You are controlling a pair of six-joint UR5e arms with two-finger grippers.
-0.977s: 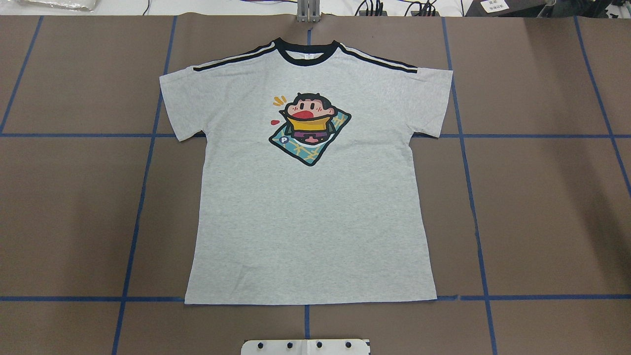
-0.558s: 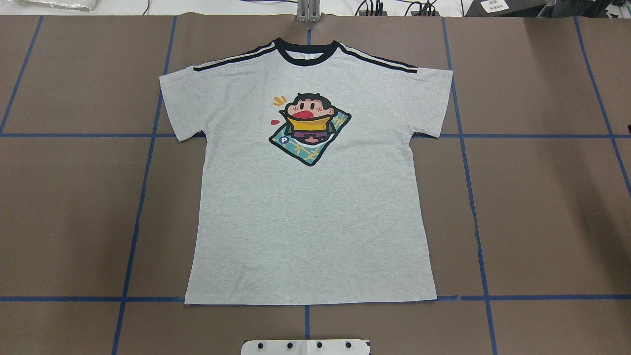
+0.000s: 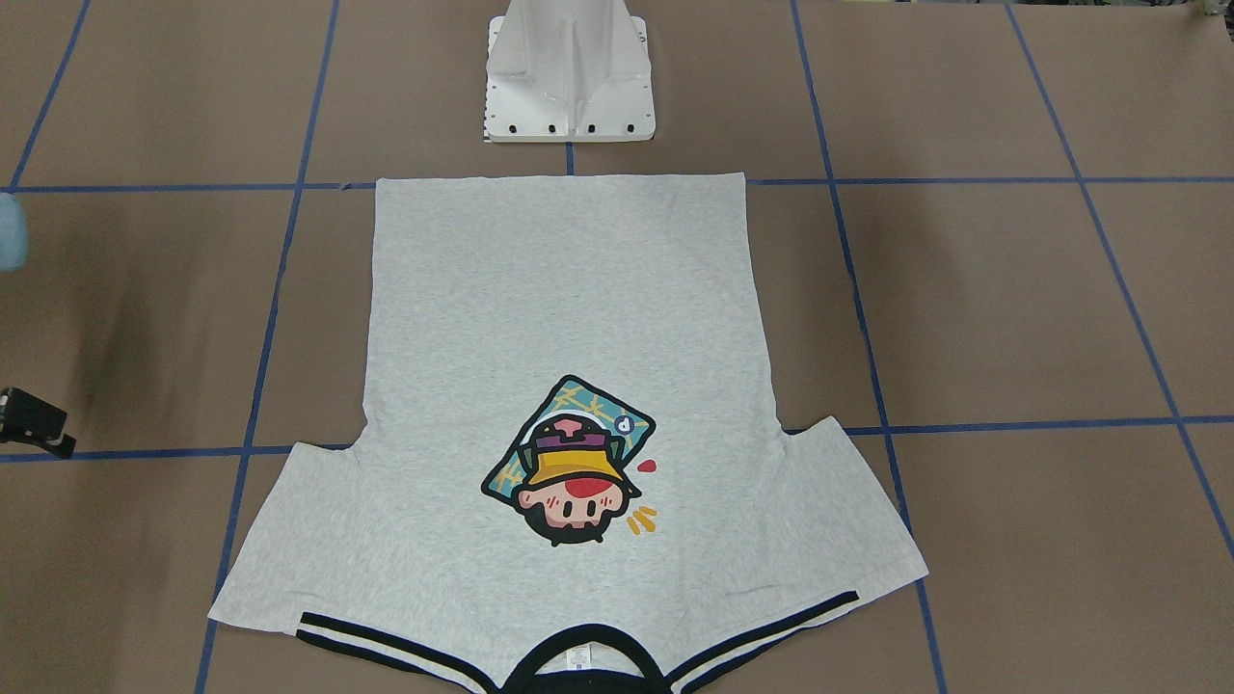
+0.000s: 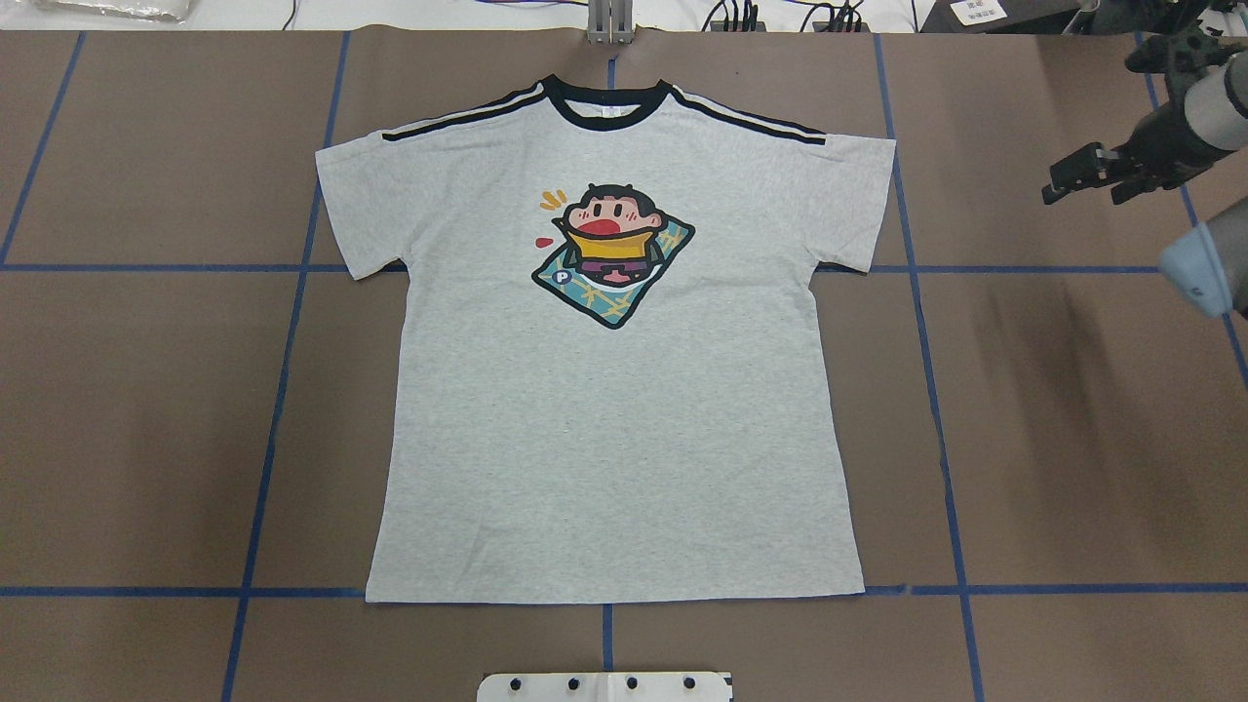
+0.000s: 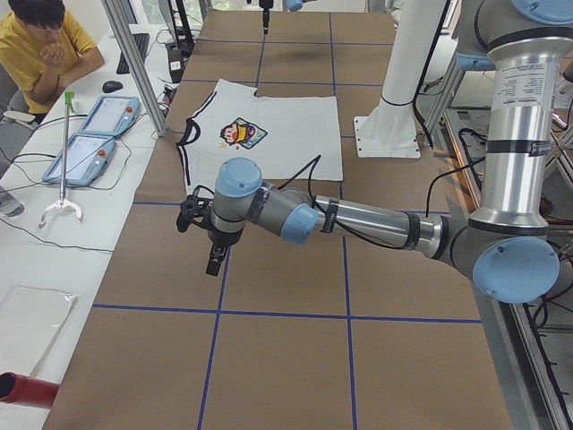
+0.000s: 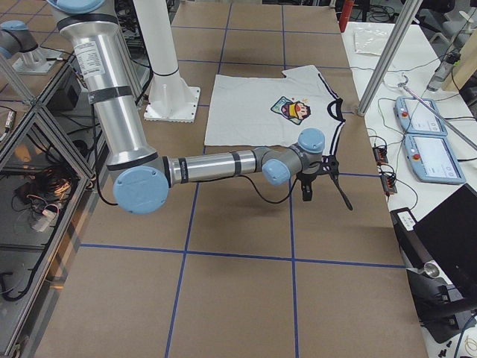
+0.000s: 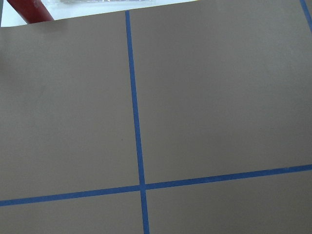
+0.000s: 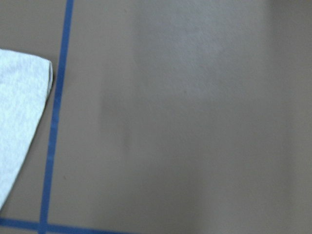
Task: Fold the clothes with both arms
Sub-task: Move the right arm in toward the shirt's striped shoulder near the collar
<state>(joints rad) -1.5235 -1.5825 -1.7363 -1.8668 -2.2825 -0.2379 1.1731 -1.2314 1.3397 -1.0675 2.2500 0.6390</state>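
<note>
The right gripper [image 4: 1068, 177] is wide open, hovering off right of the flat T-shirt [image 4: 614, 439], collar far, hem near. The left gripper [image 5: 213, 262], finger gap unclear, hangs much farther left.

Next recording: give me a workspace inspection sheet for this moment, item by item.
Surface: brown table cover with a blue tape grid, lying flat.
Job's things: grey T-shirt spread flat, print up, unfolded, collar away from the robot.
Clutter: plastic bag beyond the far edge; red tube at the left end.
Grippers: right gripper and left gripper each over bare cover, apart from the shirt; right open, left open or shut unclear.
Cables: black cables beyond the far edge.
Surroundings: seated operator, teach pendants.
</note>
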